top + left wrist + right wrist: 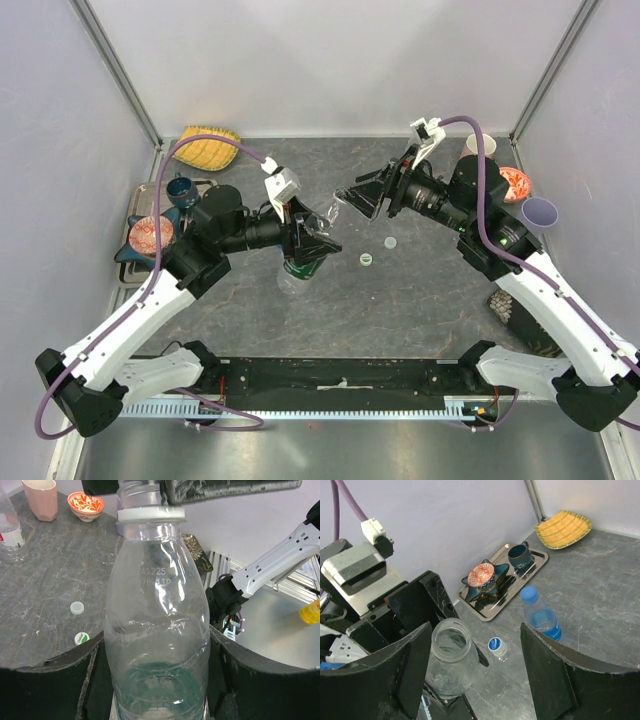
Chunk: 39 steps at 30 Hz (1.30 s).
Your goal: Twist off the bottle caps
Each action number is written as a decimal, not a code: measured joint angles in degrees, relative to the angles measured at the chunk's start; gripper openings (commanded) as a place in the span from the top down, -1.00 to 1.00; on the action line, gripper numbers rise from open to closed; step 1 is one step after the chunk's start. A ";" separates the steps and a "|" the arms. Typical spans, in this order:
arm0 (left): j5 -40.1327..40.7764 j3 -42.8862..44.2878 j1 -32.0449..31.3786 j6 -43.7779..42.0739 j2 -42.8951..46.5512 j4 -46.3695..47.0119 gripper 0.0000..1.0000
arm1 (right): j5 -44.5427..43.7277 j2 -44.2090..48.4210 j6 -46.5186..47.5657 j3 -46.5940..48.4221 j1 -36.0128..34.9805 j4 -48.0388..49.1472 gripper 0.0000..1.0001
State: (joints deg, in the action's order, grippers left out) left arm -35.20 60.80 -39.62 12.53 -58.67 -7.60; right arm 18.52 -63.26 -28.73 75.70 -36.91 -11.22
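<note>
- My left gripper [303,243] is clamped on the lower body of the clear bottle with the dark green label [157,630], one finger pad pressed against each side.
- I hold that bottle over the middle of the table [420,290], with its neck pointing toward my right arm.
- Its mouth is bare: my right wrist camera looks straight into the open neck, where only the white collar ring is left.
- My right gripper [476,632] is spread wide and carries nothing. The bottle's mouth sits between its fingers, closer to the one on the left of that view, and I cannot tell whether the two touch.
- The plain white cap [77,608] lies loose on the table, and the white-and-green cap [81,638] lies just beside it, a little nearer my left arm.
- The blue-tinted bottle [542,620] is farther off on the table with its blue cap [529,594] on.
- The white-and-blue cap [495,644] shows just past the held bottle. It seems to sit on a clear neck, though little of that bottle is in view.
- A metal tray [536,560] stands against the left wall, holding a star-shaped dish [485,577] and a dark blue cup [520,555].
- A yellow plate [564,528] lies in the far corner.
</note>
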 measured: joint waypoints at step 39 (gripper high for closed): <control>24.63 7.06 -0.37 -1.68 12.04 -8.50 -0.99 | -35.60 -6.45 5.46 10.03 -0.70 -4.87 1.00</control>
State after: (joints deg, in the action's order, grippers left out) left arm -10.57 67.85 -39.99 10.85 -46.63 -16.10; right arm -17.08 -69.71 -23.27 85.73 -37.60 -16.10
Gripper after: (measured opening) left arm 0.991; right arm 0.428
